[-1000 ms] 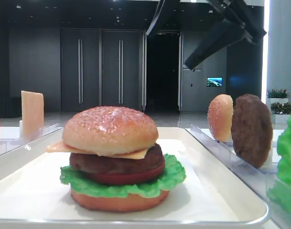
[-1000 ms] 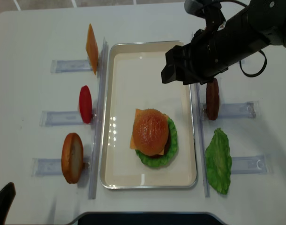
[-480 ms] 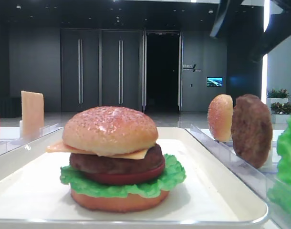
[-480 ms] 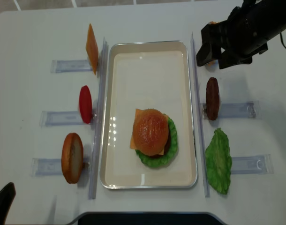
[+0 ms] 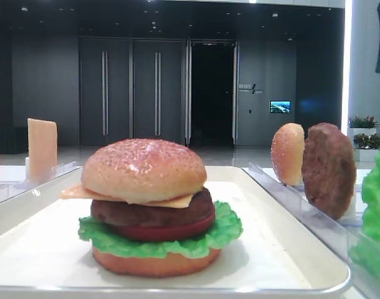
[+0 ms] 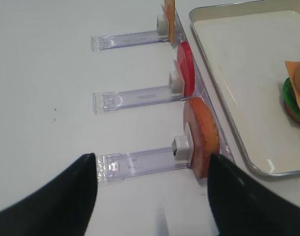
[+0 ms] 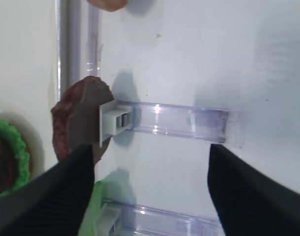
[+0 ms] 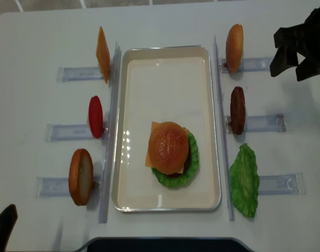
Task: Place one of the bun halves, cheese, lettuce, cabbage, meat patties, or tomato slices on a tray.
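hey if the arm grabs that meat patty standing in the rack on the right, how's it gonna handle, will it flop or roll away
The meat patty probably stays stiff: it stands on edge in its clear rack without sagging. Its rough, bumpy face should give the pads some bite. Being a round disc, it could roll or topple if released on edge.

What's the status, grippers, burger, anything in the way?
Right gripper open, empty, over the spare patty's rack. Left gripper open, empty. Top bun seated on burger, on tray. Nothing blocking.

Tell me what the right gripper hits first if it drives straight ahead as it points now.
Probably the clear rack holding the meat patty; it lies between the open right gripper's fingers, though depth is unclear.
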Robot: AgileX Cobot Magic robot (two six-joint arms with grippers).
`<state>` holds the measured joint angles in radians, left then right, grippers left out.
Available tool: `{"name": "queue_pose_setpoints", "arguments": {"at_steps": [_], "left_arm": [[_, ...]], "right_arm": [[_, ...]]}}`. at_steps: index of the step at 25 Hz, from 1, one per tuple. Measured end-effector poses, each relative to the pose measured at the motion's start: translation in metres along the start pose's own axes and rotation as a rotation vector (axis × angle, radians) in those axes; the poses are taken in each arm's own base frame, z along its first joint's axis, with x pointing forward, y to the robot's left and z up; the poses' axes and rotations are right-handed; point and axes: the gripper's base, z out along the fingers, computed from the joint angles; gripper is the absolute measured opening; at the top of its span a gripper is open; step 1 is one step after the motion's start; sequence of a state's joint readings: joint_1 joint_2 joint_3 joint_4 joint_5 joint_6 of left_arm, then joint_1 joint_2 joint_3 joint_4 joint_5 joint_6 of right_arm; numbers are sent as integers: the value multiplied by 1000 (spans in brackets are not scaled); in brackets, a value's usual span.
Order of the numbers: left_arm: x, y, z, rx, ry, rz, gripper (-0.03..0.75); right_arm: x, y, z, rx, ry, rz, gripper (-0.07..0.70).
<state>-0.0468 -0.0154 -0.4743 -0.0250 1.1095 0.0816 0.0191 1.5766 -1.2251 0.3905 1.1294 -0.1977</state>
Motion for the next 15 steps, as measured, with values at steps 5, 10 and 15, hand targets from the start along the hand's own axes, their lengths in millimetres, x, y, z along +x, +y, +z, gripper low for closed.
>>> {"name": "queue_pose_setpoints", "arguments": {"at_steps": [5, 10, 15], "left_arm": [[0, 0, 0, 0, 0, 0, 535], [0, 0, 0, 1, 0, 0, 535], [0, 0, 0, 1, 0, 0, 535]], "right_arm": [[0, -22, -6, 65, -7, 45, 496], [2, -34, -8, 165, 6, 57, 496], [4, -39, -9, 219, 21, 49, 496]]}}
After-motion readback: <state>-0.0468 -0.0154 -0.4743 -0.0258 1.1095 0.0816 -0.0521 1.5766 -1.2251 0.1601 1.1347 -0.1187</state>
